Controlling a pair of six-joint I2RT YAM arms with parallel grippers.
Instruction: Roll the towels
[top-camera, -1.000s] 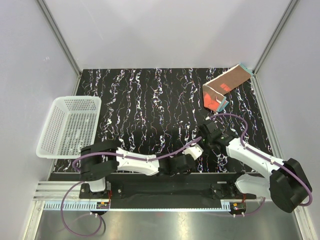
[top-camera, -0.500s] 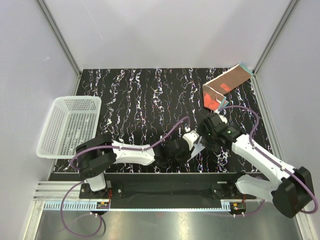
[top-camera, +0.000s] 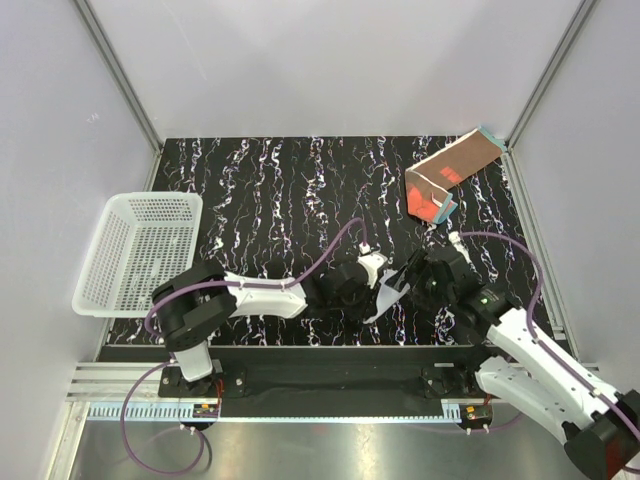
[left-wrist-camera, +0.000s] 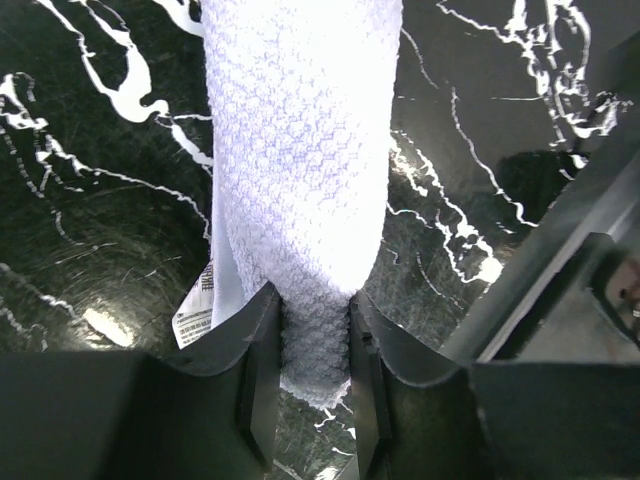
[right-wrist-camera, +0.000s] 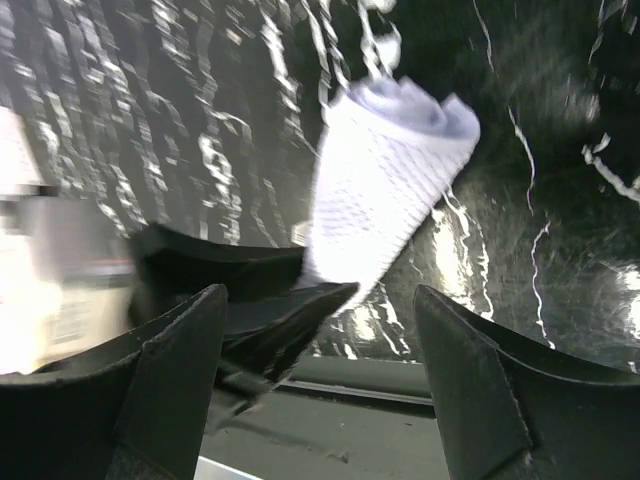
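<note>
Two towels on the black marbled worktop (top-camera: 280, 200), and neither of them looks like a roll so far. The white towel (left-wrist-camera: 300, 150) is loosely folded into a strip, and the left tool (left-wrist-camera: 303, 345) is clamped on its near end. Both dark fingers (left-wrist-camera: 255, 370) press into the waffle fabric, and the rest of the towel runs straight out ahead of that tool. A small care label (left-wrist-camera: 195, 300) pokes out just beside the left finger.

The right tool (right-wrist-camera: 320, 295) has its jaws spread wide and isn't holding anything. In its wrist view the white towel sits ahead of it, roughly in line with the gap between its fingers and apart from both. From the top view the two tools face each other, with the towel between them.

The rust-brown towel (top-camera: 450, 170) lies well beyond the right tool in the far right corner. It's loosely folded over, with a red-orange patch and a teal edge showing. The white perforated basket (top-camera: 140, 250) sits well off to the left tool's left side, at the worktop's edge.
</note>
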